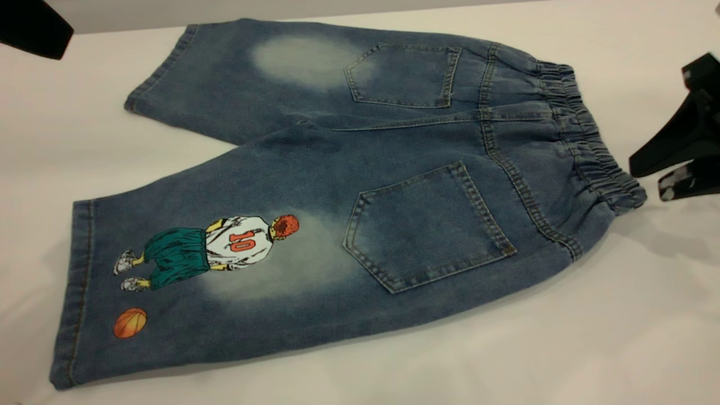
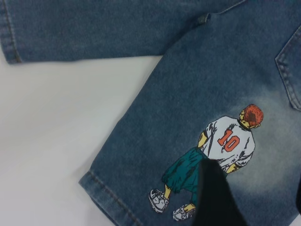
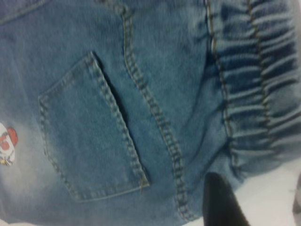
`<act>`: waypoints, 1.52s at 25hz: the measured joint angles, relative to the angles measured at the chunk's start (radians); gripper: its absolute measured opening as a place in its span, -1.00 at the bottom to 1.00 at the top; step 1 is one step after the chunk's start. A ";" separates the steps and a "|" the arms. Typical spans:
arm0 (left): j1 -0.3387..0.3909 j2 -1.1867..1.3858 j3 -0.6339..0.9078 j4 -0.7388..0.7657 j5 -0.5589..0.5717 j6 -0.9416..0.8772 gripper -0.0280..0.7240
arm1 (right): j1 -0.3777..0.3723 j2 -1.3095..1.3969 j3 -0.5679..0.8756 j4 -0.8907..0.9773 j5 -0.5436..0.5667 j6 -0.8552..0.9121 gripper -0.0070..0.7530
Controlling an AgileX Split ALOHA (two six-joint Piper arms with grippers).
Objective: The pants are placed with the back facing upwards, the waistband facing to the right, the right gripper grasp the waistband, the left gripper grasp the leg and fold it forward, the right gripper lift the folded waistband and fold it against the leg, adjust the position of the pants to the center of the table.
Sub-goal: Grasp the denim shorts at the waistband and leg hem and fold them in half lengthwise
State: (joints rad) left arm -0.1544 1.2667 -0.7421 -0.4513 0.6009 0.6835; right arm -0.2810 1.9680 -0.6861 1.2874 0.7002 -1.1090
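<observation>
The pants (image 1: 394, 169) lie flat on the table (image 1: 562, 349), back pockets up. Their ruched waistband (image 1: 585, 129) points right. The leg (image 1: 197, 264) printed with the number 10 player and an orange ball is the nearer one. My right gripper (image 1: 649, 179) hovers open just off the waistband's near corner; in the right wrist view the waistband (image 3: 263, 94) lies beyond one dark finger (image 3: 221, 202), nothing between the jaws. My left gripper (image 1: 34, 28) shows only as a black shape at the far left. In the left wrist view it (image 2: 256, 183) hangs open over the printed leg (image 2: 188, 117).
The plain leg (image 1: 225, 79) with a faded patch lies farther back, spread apart from the printed one. Bare white table surrounds the shorts, with the widest room in front and to the right. The table's far edge (image 1: 124, 28) runs along the top.
</observation>
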 joint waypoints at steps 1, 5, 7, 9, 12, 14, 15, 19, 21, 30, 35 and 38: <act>0.000 0.000 0.000 0.000 0.000 0.000 0.10 | 0.000 0.009 -0.001 0.012 -0.002 -0.011 -0.22; 0.000 0.000 0.000 0.000 0.000 0.000 0.10 | 0.000 0.044 -0.001 0.074 -0.019 -0.071 -0.17; 0.000 0.000 0.000 0.000 -0.001 0.000 0.10 | 0.000 0.059 -0.001 0.108 -0.035 -0.076 -0.14; 0.000 0.000 0.000 0.000 -0.001 0.000 0.10 | 0.000 0.072 -0.001 0.120 -0.049 -0.076 -0.13; 0.000 0.000 0.000 -0.001 0.000 0.000 0.10 | 0.000 0.100 -0.001 0.121 -0.039 -0.076 -0.12; 0.000 0.000 0.000 -0.004 0.000 0.000 0.10 | 0.000 0.116 -0.001 0.121 -0.040 -0.078 -0.12; 0.000 0.000 0.000 -0.005 0.000 0.000 0.10 | 0.000 0.123 -0.001 0.122 -0.038 -0.078 -0.12; 0.000 0.000 0.000 -0.005 0.000 0.000 0.10 | 0.001 0.142 -0.003 0.154 -0.035 -0.110 -0.12; 0.000 0.000 0.000 -0.005 0.000 0.000 0.10 | 0.001 0.149 -0.013 0.179 -0.033 -0.127 -0.12; 0.000 0.000 0.000 -0.005 0.001 0.000 0.10 | 0.001 0.199 -0.070 0.217 0.017 -0.123 -0.12; 0.000 0.000 0.000 -0.005 0.002 0.000 0.10 | 0.001 0.199 -0.070 0.237 0.016 -0.129 -0.13; 0.000 0.000 0.000 0.002 0.003 0.000 0.10 | 0.001 0.199 -0.070 0.221 0.036 -0.128 -0.15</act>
State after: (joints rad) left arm -0.1544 1.2667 -0.7421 -0.4495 0.6043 0.6835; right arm -0.2800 2.1669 -0.7560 1.5088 0.7364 -1.2365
